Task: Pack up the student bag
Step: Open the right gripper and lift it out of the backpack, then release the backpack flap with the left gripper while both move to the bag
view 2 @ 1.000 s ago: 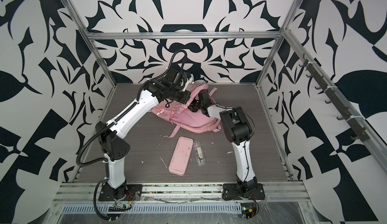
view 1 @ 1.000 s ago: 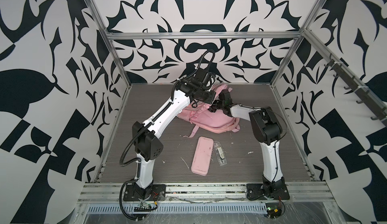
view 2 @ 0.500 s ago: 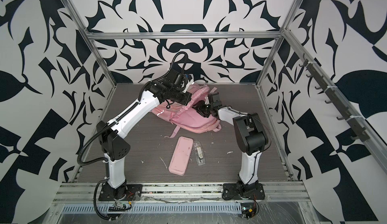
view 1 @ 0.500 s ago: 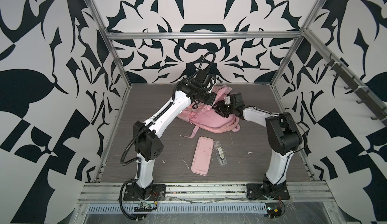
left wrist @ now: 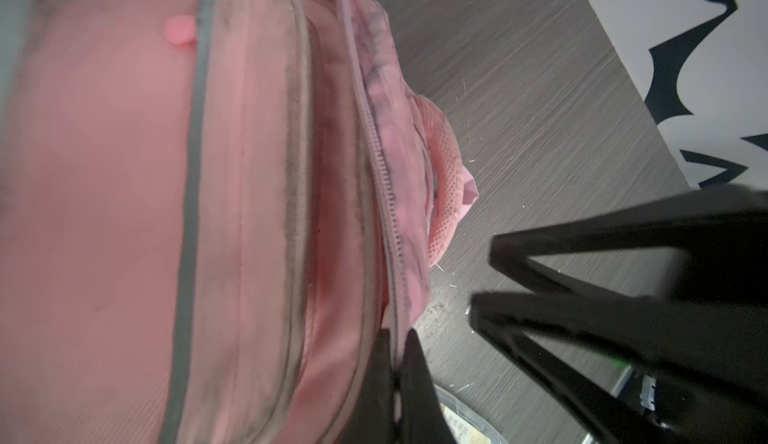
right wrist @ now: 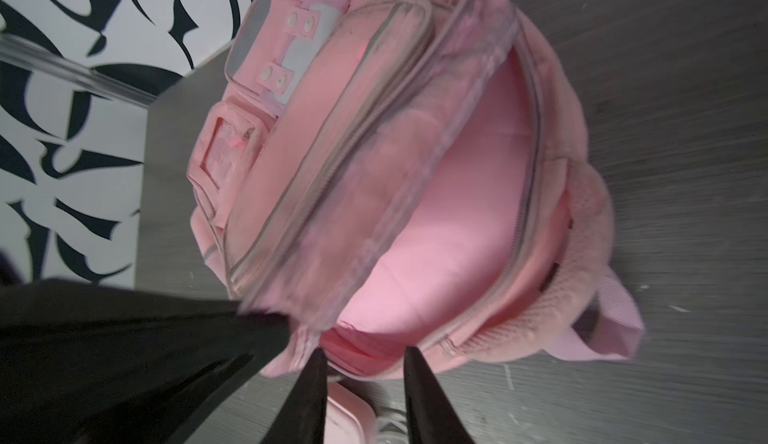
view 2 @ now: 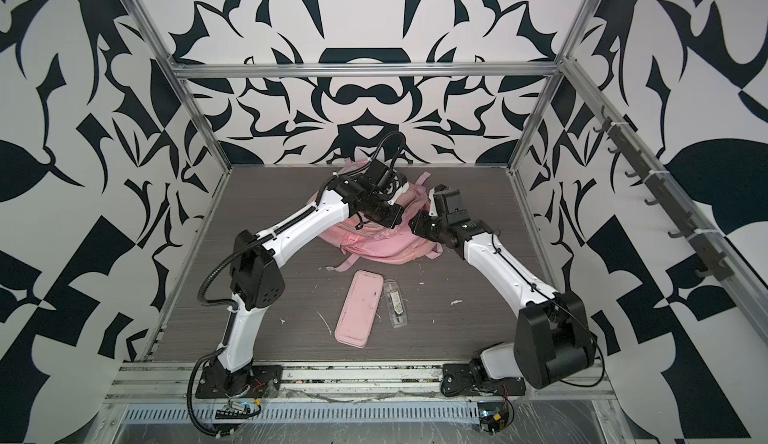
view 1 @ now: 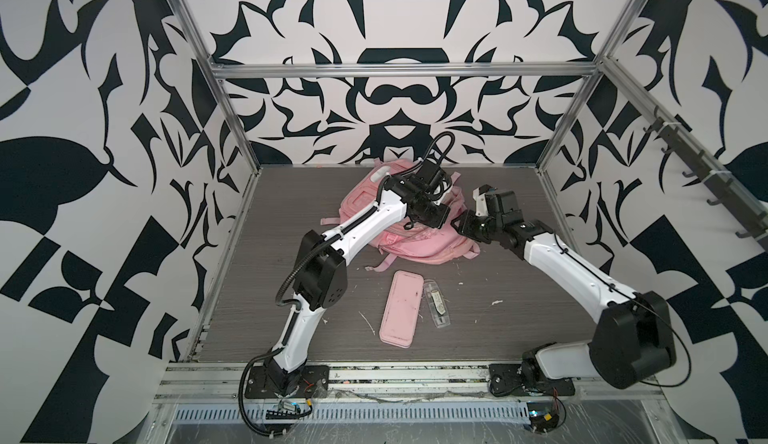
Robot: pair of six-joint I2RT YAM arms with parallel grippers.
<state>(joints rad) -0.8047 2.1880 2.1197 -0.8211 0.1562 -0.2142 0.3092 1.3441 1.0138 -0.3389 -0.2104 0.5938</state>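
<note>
The student bag (view 1: 419, 242) (view 2: 374, 242), a pink backpack, lies at the back middle of the table in both top views. Its main compartment gapes open in the right wrist view, showing the pink lining (right wrist: 457, 213). My left gripper (left wrist: 398, 340) (view 1: 441, 216) is shut on the zipper edge of the bag's flap and holds it up. My right gripper (right wrist: 365, 379) (view 1: 457, 225) is just off the bag's right side, close to the left one. Its fingers (left wrist: 582, 255) stand apart with nothing between them.
A flat pink pencil case (view 1: 401, 307) (view 2: 359, 307) lies in front of the bag, with a clear plastic case (view 1: 436, 309) beside it on the right. Small white scraps dot the grey table (view 1: 519, 296). Patterned walls and metal frame posts enclose the table.
The right arm has swung out to the right and drawn its gripper back from over the bag to its right side. Its jaws have narrowed. The left gripper keeps its hold on the flap.
</note>
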